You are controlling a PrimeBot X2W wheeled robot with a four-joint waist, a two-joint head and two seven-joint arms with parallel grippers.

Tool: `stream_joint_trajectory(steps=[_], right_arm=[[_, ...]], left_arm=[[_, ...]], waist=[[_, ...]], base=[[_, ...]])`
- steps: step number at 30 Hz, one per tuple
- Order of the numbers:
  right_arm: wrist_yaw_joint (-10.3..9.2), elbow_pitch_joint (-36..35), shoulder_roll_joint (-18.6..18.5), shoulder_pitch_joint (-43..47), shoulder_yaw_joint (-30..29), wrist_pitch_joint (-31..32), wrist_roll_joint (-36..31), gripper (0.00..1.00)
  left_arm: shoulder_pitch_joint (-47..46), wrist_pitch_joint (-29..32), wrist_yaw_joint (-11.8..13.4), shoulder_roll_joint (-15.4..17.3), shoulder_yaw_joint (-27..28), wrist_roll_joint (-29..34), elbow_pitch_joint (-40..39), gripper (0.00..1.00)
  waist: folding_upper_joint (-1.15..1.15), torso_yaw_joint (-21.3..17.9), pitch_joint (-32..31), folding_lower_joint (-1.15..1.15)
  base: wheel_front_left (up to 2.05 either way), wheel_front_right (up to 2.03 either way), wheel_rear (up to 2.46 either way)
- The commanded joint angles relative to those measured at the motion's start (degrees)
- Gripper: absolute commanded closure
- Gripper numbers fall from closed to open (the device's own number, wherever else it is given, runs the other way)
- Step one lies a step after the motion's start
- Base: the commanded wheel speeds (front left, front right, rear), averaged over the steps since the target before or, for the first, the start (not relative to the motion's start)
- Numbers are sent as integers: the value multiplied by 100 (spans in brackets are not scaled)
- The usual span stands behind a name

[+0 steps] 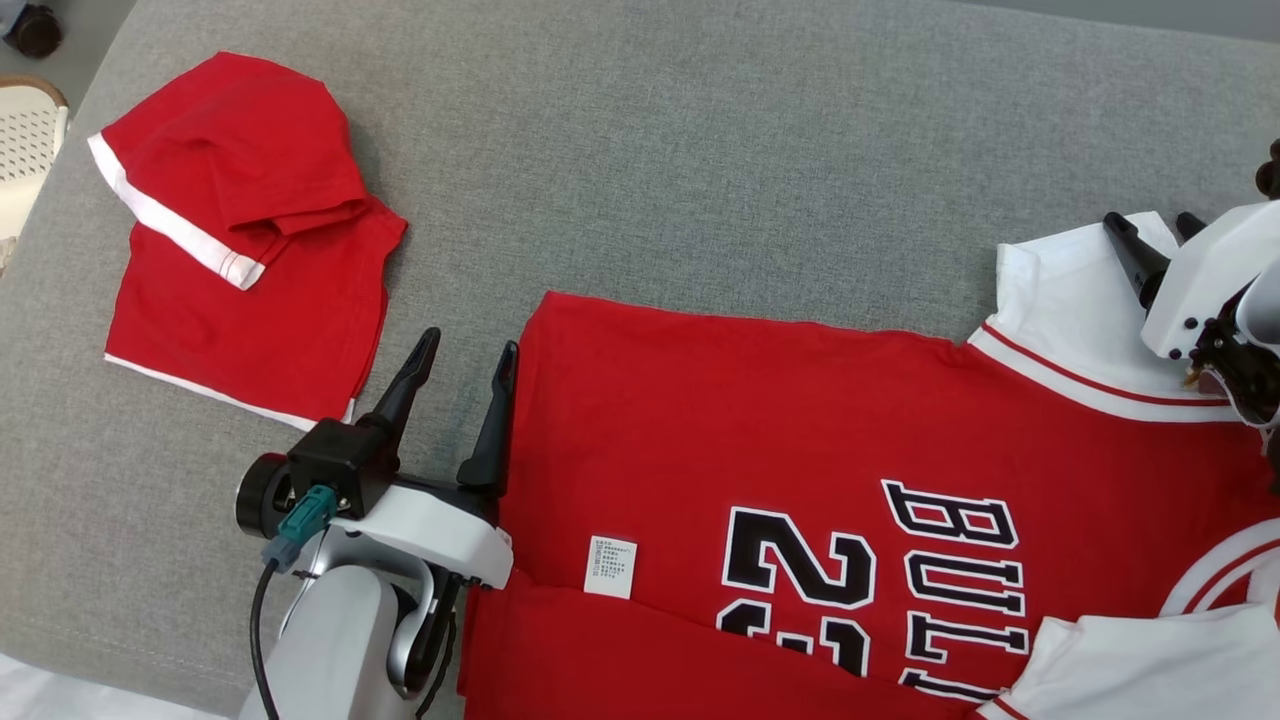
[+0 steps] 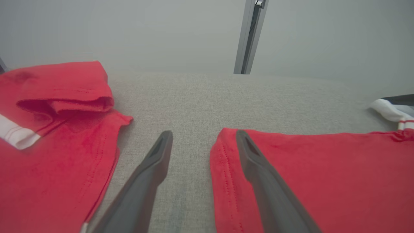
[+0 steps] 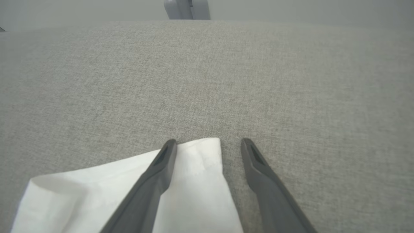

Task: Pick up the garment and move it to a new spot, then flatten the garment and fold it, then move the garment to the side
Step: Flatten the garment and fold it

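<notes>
A red jersey (image 1: 760, 420) with black-and-white lettering and white sleeves lies spread on the grey table (image 1: 700, 150), its hem toward the left. My left gripper (image 1: 470, 345) is open at the hem's far corner, one finger over the red cloth (image 2: 323, 174) and the other over bare table. My right gripper (image 1: 1150, 225) is open over the white sleeve (image 1: 1070, 300); in the right wrist view (image 3: 208, 140) the sleeve's corner (image 3: 197, 181) lies between and under the fingers. Neither gripper holds anything.
Red shorts (image 1: 240, 230) with white trim lie folded at the table's far left, also seen in the left wrist view (image 2: 55, 129). A pale chair (image 1: 25, 140) stands beyond the left edge. A grey post (image 2: 249, 35) rises behind the table.
</notes>
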Motion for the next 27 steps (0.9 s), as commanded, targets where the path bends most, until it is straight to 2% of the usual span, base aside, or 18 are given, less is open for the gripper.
stream_joint_trajectory(steps=[1, 2, 8, 19, 27], right_arm=[[1, 63, 12, -34, 94, 61, 81, 0], [1, 41, 12, -55, 146, 15, 103, 100], [1, -158, -51, -115, 509, -395, 244, 100], [1, -341, -131, -111, 1129, -1351, 394, 100], [1, -378, -124, -106, 1468, -1599, 589, 100]], left_arm=[[-69, -21, 22, 18, 4, -22, -8, 0], [-77, -21, 18, 18, 4, -22, 2, 0], [-257, -21, -96, 17, 21, 161, 293, 0], [-1101, -20, -228, 210, 29, 502, 1434, 0], [-1556, -20, -255, 300, -136, 647, 2334, 0]], waist=[[0, 5, 12, -1], [0, 5, 17, -1], [0, -60, 19, -1], [0, -385, -10, -1], [0, -636, -53, -1]], base=[[0, 0, 0], [0, 0, 0], [0, 0, 0], [0, 0, 0], [0, 0, 0]])
